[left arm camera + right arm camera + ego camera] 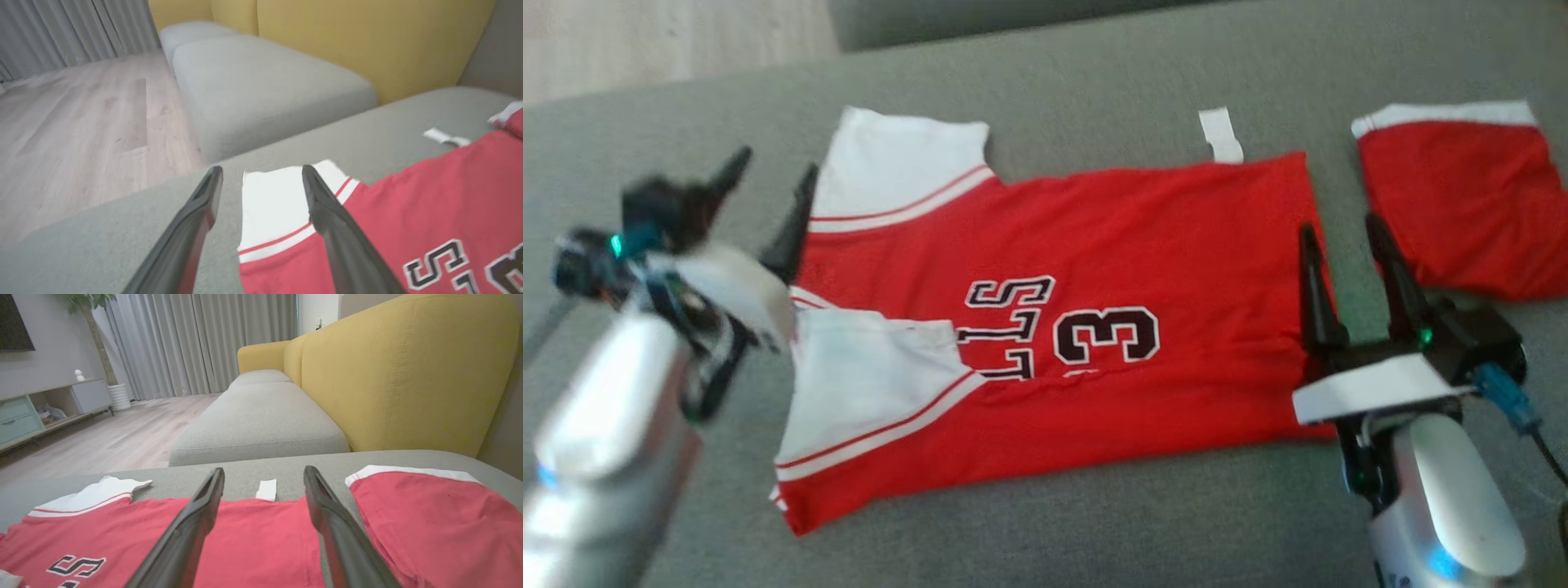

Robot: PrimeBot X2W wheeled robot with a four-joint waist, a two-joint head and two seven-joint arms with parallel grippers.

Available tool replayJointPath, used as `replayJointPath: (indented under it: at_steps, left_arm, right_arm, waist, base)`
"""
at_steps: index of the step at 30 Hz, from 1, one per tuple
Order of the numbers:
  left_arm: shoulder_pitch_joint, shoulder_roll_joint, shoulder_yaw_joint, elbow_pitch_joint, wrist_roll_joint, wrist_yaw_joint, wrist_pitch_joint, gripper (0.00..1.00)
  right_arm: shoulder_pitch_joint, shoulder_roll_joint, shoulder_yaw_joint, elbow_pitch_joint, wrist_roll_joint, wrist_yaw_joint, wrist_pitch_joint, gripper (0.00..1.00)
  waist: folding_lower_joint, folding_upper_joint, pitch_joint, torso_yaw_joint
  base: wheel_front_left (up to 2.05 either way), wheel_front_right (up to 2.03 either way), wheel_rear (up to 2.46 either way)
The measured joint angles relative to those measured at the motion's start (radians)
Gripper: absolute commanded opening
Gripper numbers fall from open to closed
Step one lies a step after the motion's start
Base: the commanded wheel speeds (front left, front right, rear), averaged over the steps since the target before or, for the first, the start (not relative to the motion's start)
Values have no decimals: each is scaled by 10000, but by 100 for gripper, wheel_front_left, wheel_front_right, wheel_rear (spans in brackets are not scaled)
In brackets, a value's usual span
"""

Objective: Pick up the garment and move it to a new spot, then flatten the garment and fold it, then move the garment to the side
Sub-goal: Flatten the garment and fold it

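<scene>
Floor (122,433): pale wood planks, reaching to the foot of the curtains.
Curtains (196,343): grey, floor-length, hanging in close folds.
Sofa (400,375): yellow backrest, with grey seat cushions (261,424) in a row.
Wall (45,363): grey, with a dark screen (14,322) mounted high.
Cabinet (49,408): low, against the wall, with teal drawers, an open shelf and a pale door.
Plant (88,302): leafy, on a thin trunk, in a white ribbed pot (119,397) beside the cabinet.
Light: soft and even.

The red jersey (1086,245) bears sideways black letters "LLS" and a numeral "3".
</scene>
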Motion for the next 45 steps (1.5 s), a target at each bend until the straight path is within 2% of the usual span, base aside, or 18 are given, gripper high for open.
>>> replayJointPath:
  at_steps: [4,7,10,18,25,36,42,43,44,45]
  left_arm:
    - [-1522,370,-261,1179,-466,-391,1697,100]
    - [-2400,625,-535,2038,-700,-470,2696,100]
    - [-3202,761,-562,2732,-1018,-479,3195,100]
    - [-4627,1229,-644,4148,-1193,-483,3321,100]
    - [-5249,1269,-1099,4727,-1557,-554,3417,100]
    - [-5662,1223,-1839,5242,-1877,-554,3175,100]
    - [-5828,1239,-2359,5235,-2389,-552,3674,100]
    - [-5835,1246,-2464,5168,-2502,-552,3808,97]
    - [-5835,1256,-2541,5060,-2638,-550,3979,36]
    - [-5846,1269,-2686,4936,-2784,-552,4134,0]
  right_arm:
    - [-404,-2,497,-399,349,0,-25,100]
    - [-576,-4,802,-621,541,0,-27,100]
    - [-634,-8,1189,-704,556,0,-27,100]
    - [-975,-10,1758,-821,865,0,-27,100]
    - [-997,-10,1710,-947,966,0,-27,100]
    - [-1004,-8,1603,-918,978,0,-27,100]
    - [-1066,-8,1584,-871,980,0,-27,100]
    - [-1096,-8,1580,-853,980,0,-27,100]
    - [-1127,-8,1569,-846,980,0,-27,100]
    - [-1148,-8,1547,-846,980,0,-27,100]
  waist:
    - [0,0,667,-330]
    - [1,0,1164,-608]
    - [0,0,1640,-893]
    - [0,0,2645,-1714]
    - [-1,0,3245,-2176]
    - [-3,0,3264,-2263]
    - [-3,0,3205,-2244]
    - [-3,0,3198,-2240]
    - [-3,0,3189,-2235]
    - [-3,0,3180,-2225]
  base:
    - [0,0,0]
    - [0,0,0]
    - [0,0,0]
    - [0,0,0]
    - [0,0,0]
    - [0,0,0]
    - [0,0,0]
    - [0,0,0]
    - [0,0,0]
    - [0,0,0]
